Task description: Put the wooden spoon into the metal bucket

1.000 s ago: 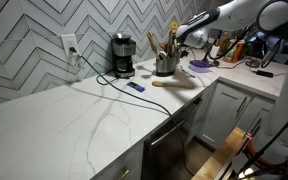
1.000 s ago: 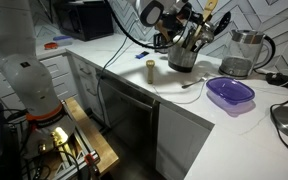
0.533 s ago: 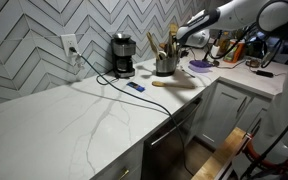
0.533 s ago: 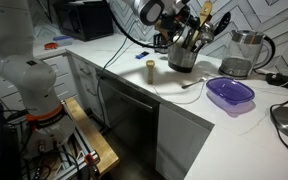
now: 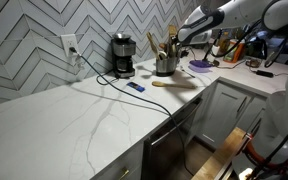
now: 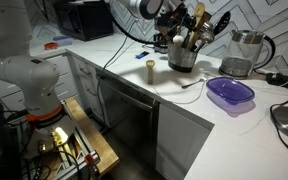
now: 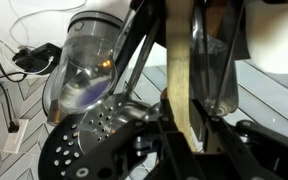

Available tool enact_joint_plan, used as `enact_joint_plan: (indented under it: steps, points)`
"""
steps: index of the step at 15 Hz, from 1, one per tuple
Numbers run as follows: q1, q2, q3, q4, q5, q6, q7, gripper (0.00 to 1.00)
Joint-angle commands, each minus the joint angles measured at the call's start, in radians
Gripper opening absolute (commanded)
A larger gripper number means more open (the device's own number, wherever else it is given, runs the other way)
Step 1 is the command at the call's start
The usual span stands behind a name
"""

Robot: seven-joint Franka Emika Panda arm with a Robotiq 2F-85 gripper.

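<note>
The metal bucket [image 5: 165, 65] stands on the white counter beside the coffee maker [image 5: 123, 55]; it also shows in an exterior view [image 6: 182, 56]. Several utensils stick up out of it. My gripper [image 5: 177, 36] hangs just above the bucket and is shut on the wooden spoon [image 6: 198, 18], held upright. In the wrist view the pale wooden spoon handle [image 7: 182, 80] runs straight between my fingers [image 7: 184, 140], with a perforated metal utensil [image 7: 94, 135] and dark utensils around it.
A purple lidded bowl [image 6: 230, 93] and a glass kettle [image 6: 242, 52] stand near the bucket. A wooden utensil [image 5: 176, 81], a blue object [image 5: 135, 87] and a black cable [image 5: 99, 72] lie on the counter. The wooden utensil lies near the front edge.
My gripper has come down a little with the wooden spoon, lowering it toward the bucket.
</note>
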Motion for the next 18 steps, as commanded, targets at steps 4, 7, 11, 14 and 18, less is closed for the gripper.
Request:
enact_joint_plan:
  steps: [4, 7, 11, 14, 18]
  points:
    - [0.066, -0.091, -0.044, -0.038, -0.165, -0.124, 0.064, 0.48]
    - [0.066, -0.132, -0.033, -0.036, -0.175, -0.160, 0.054, 0.60]
    - [0.067, -0.191, -0.019, -0.031, -0.174, -0.195, 0.040, 0.89]
    - [-0.154, -0.254, 0.225, -0.025, -0.138, -0.266, 0.004, 1.00]
    - [-0.367, -0.314, 0.444, 0.008, -0.123, -0.549, -0.026, 1.00]
